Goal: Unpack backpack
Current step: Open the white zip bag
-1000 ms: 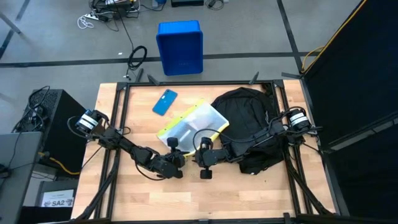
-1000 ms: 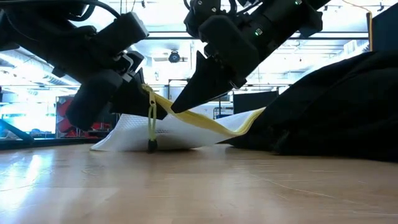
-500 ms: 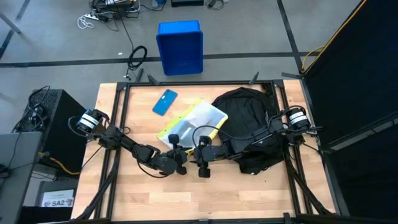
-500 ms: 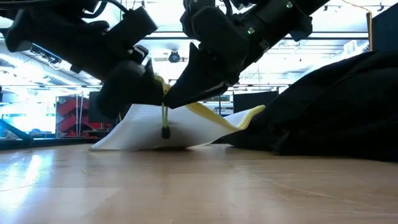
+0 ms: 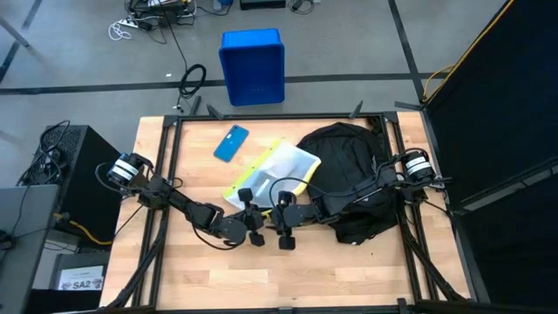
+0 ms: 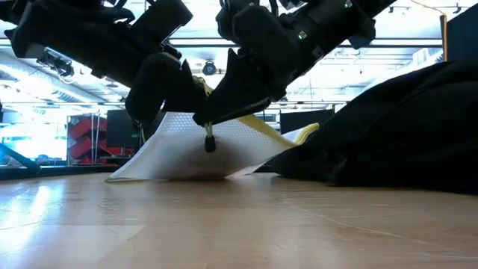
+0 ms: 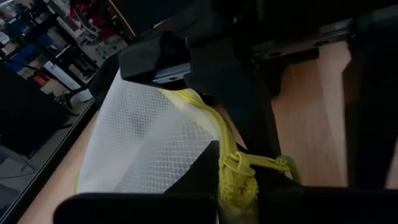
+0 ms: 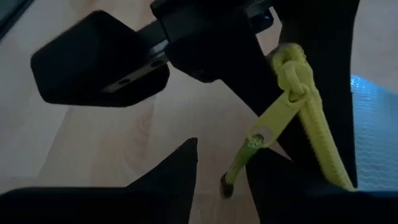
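A white mesh pouch point(image 5: 272, 168) with a yellow zip edge lies mid-table beside the black backpack point(image 5: 350, 170). Its near corner is raised and its far part rests on the table. My left gripper point(image 7: 236, 200) is shut on the yellow zip end at that corner and shows in the high view point(image 5: 255, 234). Close to its right is my right gripper point(image 8: 221, 168), seen from above too point(image 5: 282, 237). It is open, its fingers on either side of the dangling yellow zip pull point(image 8: 256, 142). Whether a finger touches the pull I cannot tell. My left gripper pinches the knotted end of the pouch's yellow zip tape point(image 7: 235, 169) between its two fingers. It comes from the table's near left, slanting slightly down. That corner hangs lifted from the fingers. The mesh point(image 6: 175, 146) slopes down to the table, and the pull point(image 6: 210, 142) dangles below.
A blue flat phone-like thing point(image 5: 231, 143) lies at the table's far left. A blue bin point(image 5: 253, 65) stands on the floor beyond the far edge. Bare wood lies along the table's near side point(image 5: 288, 279).
My left gripper has gone up and toward the table's right, closer to my right gripper, still shut on the zip end. The pouch's near corner has risen with it while its far part stayed on the table. The dangling pull has lifted off the table.
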`<state>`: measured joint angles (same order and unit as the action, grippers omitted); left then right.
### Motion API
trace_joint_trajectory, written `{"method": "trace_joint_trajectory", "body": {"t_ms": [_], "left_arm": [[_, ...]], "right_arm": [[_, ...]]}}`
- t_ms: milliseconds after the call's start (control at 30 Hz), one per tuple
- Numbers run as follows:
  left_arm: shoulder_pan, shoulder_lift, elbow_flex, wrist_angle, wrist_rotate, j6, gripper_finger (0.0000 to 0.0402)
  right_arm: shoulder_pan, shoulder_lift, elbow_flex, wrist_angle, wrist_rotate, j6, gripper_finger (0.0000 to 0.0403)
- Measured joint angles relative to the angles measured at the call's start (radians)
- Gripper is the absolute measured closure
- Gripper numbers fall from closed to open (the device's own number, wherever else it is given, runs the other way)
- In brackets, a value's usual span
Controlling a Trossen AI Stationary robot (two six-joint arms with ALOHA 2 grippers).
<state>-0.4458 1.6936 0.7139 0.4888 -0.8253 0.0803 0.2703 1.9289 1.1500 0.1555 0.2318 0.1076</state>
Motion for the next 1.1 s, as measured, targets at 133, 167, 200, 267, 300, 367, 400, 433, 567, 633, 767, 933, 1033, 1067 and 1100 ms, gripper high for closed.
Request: {"method": "trace_joint_trajectory", "body": {"t_ms": [133,167,200,267,300,367,400,433,567,633,767,933,1033,1067,1100], "left_arm": [[-0.001,0.000,0.000,0.008,0.000,0.000,0.0401],[-0.003,0.000,0.000,0.020,0.000,0.001,0.0401],[-0.005,0.000,0.002,0.026,0.000,0.002,0.0401],[-0.010,0.000,0.013,0.025,0.002,0.017,0.0401],[-0.013,0.000,0.018,0.025,0.005,0.023,0.0401],[-0.020,0.000,0.026,0.022,0.006,0.033,0.0401],[-0.022,0.000,0.028,0.021,0.006,0.042,0.0402],[-0.025,0.000,0.028,0.021,0.006,0.045,0.0402],[-0.028,0.000,0.028,0.015,0.006,0.047,0.0401],[-0.028,0.000,0.028,0.014,0.007,0.047,0.0402],[-0.028,0.000,0.029,0.008,0.008,0.047,0.0402],[-0.029,0.000,0.029,-0.045,0.009,0.037,0.0402],[-0.031,0.000,0.029,-0.098,0.009,0.015,0.0402],[-0.033,0.000,0.029,-0.123,0.010,0.014,0.0402],[-0.036,0.000,0.030,-0.156,0.011,0.014,0.0401]], "right_arm": [[-0.002,0.000,0.000,0.000,0.001,-0.014,0.0332],[-0.002,0.000,0.000,-0.002,0.001,-0.014,0.0339],[-0.002,0.000,0.000,-0.008,0.001,-0.016,0.0348],[-0.002,0.000,0.000,-0.033,0.002,-0.030,0.0366],[-0.002,0.000,0.000,-0.049,0.002,-0.034,0.0376],[-0.002,0.000,0.000,-0.072,0.002,-0.040,0.0394],[-0.003,0.000,0.000,-0.079,0.002,-0.041,0.0398],[-0.003,0.000,0.000,-0.082,0.001,-0.041,0.0398],[-0.003,0.000,0.000,-0.092,-0.004,-0.041,0.0380],[-0.003,0.000,0.000,-0.092,-0.021,-0.040,0.0373],[0.003,0.000,0.000,-0.105,-0.003,-0.040,0.0383],[0.003,0.000,0.000,-0.147,0.092,-0.032,0.0398],[0.003,0.000,0.000,-0.194,0.165,-0.023,0.0401],[0.003,0.000,0.000,-0.209,0.194,-0.022,0.0401],[0.003,-0.001,0.000,-0.225,0.217,-0.022,0.0401]]}}
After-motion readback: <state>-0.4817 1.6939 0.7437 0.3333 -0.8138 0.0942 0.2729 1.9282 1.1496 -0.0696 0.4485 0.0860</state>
